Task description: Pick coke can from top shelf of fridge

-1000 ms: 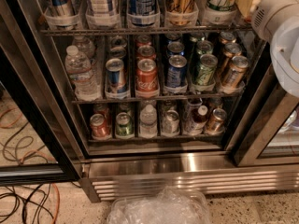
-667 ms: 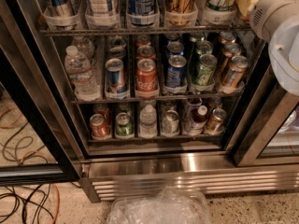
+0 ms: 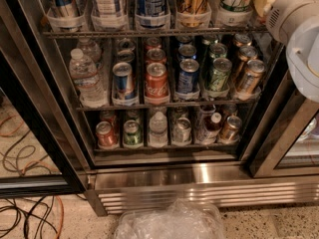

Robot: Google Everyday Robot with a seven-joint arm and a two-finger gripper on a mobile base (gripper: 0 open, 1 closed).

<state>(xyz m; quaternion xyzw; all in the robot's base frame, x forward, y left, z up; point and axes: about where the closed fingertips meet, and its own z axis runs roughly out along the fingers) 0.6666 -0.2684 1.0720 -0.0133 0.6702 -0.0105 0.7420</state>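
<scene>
The fridge (image 3: 164,176) filled most of the frame, its top cut off, so only 3 wire racks showed. The coke can (image 3: 156,81) stood upright at the front of the middle rack (image 3: 99,106), near the frame's centre, in a clear plastic holder. A blue can (image 3: 123,79) stood just beside it on the left and a darker blue can (image 3: 188,75) on the right. Behind it, more red cans (image 3: 155,55) lined up, mostly hidden apart from their tops. A water bottle (image 3: 84,77) stood at the rack's left end, with a green can (image 3: 219,72) and bronze-gold cans (image 3: 249,75) toward the right.

On the upper rack (image 3: 84,33), the tall cans were cut off by the top edge, and their labels could not be read. The lower rack (image 3: 164,146) held smaller-looking cans and bottles that were dim and hard to identify.

The robot's white arm (image 3: 304,59) bulged in from the right edge. The pincer (image 3: 279,11) was at the upper right corner, beside the upper rack's right end and well apart from the coke can. It was shut, but I cannot tell whether it held anything.

Crumpled clear plastic (image 3: 169,223) lay at the bottom edge, partly cut off. Cables (image 3: 25,218) trailed out of the lower left corner.
</scene>
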